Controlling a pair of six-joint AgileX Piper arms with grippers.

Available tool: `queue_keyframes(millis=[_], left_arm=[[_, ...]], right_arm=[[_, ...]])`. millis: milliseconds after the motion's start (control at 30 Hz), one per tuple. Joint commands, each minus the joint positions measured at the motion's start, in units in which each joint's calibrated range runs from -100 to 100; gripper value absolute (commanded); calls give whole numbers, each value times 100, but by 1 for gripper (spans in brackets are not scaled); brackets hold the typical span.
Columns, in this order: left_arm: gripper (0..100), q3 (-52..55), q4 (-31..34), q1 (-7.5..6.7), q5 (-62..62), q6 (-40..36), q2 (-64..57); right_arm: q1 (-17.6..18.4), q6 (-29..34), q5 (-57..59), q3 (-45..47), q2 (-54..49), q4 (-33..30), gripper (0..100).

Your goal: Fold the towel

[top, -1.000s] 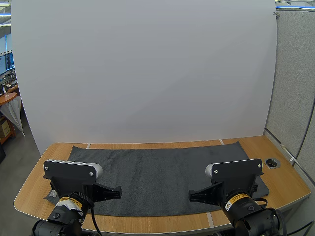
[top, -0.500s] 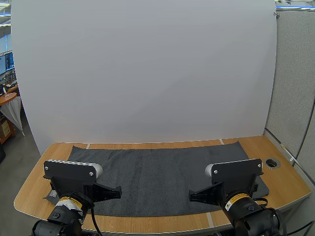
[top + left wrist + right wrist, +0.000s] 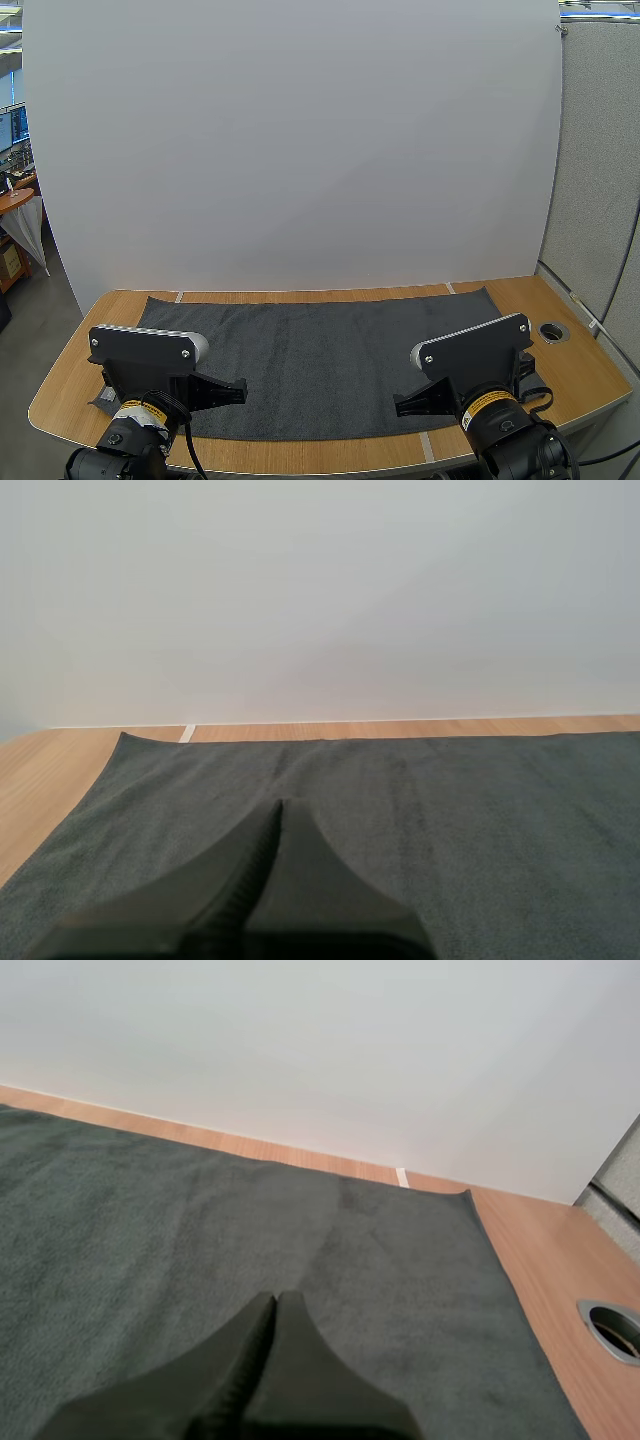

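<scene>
A dark grey towel (image 3: 320,355) lies spread flat across the wooden table (image 3: 570,375), long side left to right. My left gripper (image 3: 281,805) is shut, its fingers together as one dark wedge low over the towel (image 3: 420,820), pointing toward the towel's far edge. My right gripper (image 3: 277,1298) is also shut on nothing, hovering over the towel (image 3: 150,1210) with the far right corner ahead of it. Both arms' grippers and wrists show at the table's near edge in the high view, the left arm (image 3: 150,365) and the right arm (image 3: 475,365).
A white backboard (image 3: 300,150) stands along the table's far edge. A round cable hole (image 3: 552,331) is set in the table right of the towel; it appears in the right wrist view as the cable hole (image 3: 612,1328). Bare wood borders the towel at both ends.
The right gripper has tilted and shifted slightly to the right. The left arm and the towel have not moved.
</scene>
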Motion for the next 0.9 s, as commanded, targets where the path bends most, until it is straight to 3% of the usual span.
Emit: queue_keyframes(millis=[0, 200, 400, 867], left_arm=[[0, 0, -23, -25, -137, -33, -35], [0, 0, -23, -25, -137, -33, -35], [0, 0, -23, -25, -137, -33, -35], [0, 0, -23, -25, -137, -33, -35]], right_arm=[[2, -3, -63, -349, -33, -51, 0], [2, 740, 922, -1406, -33, 100, 0], [-18, 1674, 2093, -2184, -33, -306, 0], [-217, 1746, 2149, -2516, -33, -965, 0]])
